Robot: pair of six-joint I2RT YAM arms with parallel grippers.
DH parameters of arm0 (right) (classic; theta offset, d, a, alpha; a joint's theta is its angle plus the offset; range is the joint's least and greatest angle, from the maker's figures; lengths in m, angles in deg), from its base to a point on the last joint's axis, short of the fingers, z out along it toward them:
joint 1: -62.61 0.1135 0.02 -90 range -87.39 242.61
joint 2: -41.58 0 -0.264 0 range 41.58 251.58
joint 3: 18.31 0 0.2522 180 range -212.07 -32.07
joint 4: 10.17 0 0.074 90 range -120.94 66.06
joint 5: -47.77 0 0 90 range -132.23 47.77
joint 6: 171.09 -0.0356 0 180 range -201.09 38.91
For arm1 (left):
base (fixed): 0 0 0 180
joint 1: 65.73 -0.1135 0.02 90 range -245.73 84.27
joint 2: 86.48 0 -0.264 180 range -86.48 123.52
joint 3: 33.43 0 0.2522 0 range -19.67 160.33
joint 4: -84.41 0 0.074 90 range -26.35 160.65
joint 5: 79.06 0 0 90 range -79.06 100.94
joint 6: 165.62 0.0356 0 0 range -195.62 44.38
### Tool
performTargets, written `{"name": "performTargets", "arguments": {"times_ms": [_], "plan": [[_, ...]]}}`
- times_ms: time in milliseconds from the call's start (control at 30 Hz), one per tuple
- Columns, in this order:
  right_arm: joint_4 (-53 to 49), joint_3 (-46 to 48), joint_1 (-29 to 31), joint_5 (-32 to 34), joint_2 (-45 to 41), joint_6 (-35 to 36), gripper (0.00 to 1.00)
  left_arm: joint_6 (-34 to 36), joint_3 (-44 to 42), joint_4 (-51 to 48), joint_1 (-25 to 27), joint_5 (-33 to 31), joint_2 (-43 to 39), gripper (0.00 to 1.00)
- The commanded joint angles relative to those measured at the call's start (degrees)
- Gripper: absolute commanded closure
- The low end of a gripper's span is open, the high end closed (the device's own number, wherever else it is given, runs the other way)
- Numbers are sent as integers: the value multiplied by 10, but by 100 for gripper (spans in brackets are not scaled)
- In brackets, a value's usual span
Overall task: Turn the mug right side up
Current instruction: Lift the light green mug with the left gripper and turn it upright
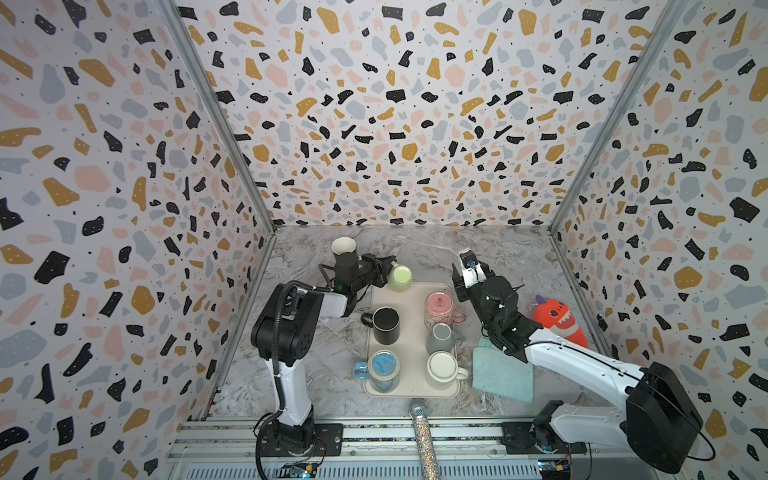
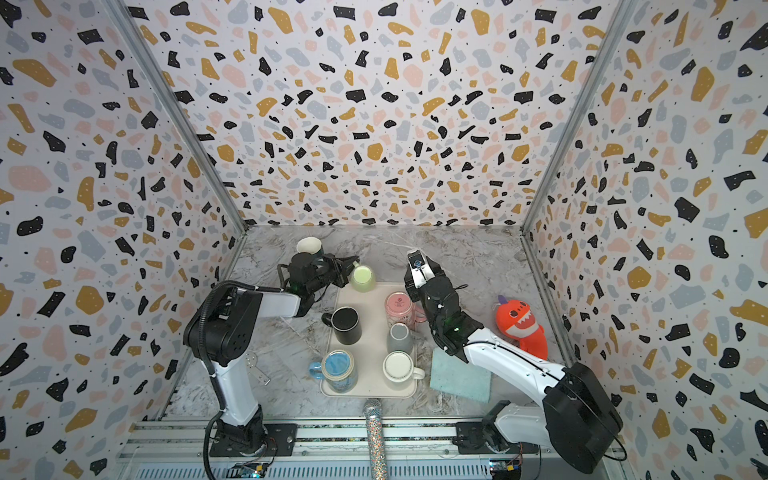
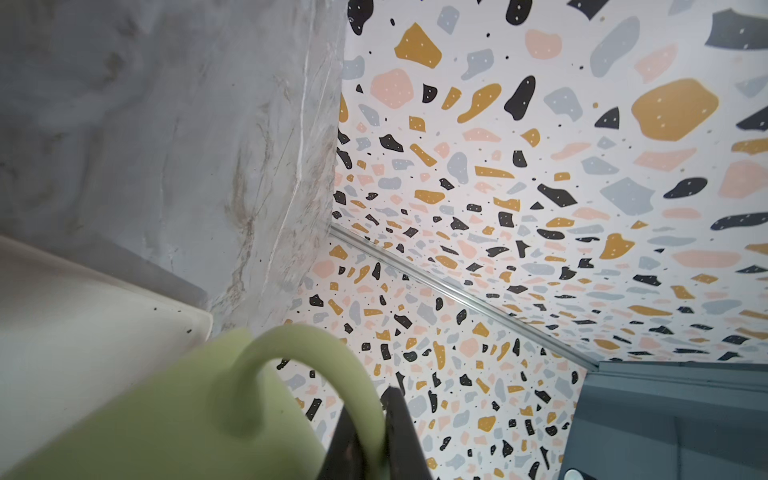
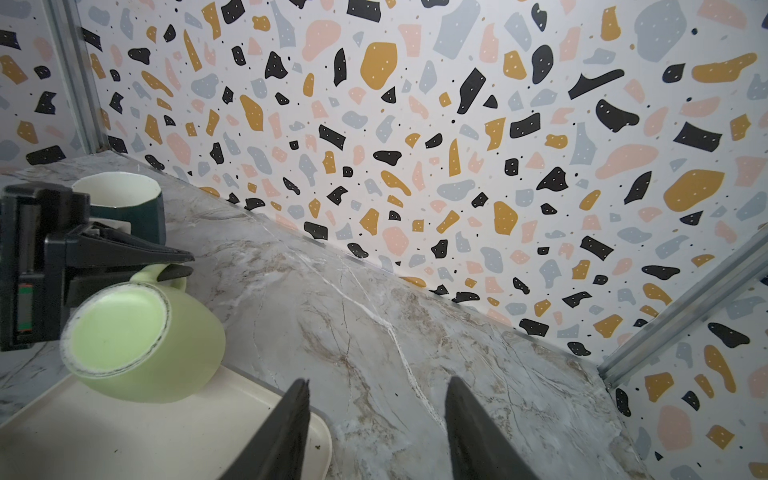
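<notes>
Marble desk [image 1: 415, 249] in a terrazzo-walled booth — the left pincer [image 4: 185, 264] has the pale green mug [image 1: 400, 277] by its handle.

Leftmost, at the back, a dark green mug [image 1: 344, 248] stands upright on the desk. Just right of it the left pincer is clamped tight on the pale green mug's handle. That mug leans over the far left corner of the cream tray [image 1: 411, 332], its base turned up and sideways; whether it touches the tray I cannot tell. Further right the right pincer [image 4: 379, 386] hangs over bare desk — jaws partly apart, holding nothing. A teal cloth [image 1: 503, 374] and an orange plush toy [image 1: 557, 320] lie rightmost.
</notes>
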Motion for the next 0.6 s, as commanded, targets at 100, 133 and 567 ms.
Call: {"name": "performTargets", "arguments": {"times_ms": [100,133,567], "plan": [[-19,-11,-2,-4,-21,-18,46,182,53,-84,0,-5,-88,100],[-28,-14,0,-7,-23,-22,46,204,58,-93,1,-8,-94,100],[-186,-118,1,-124,-44,-91,45,631,120,-258,33,-121,-197,100]]}}
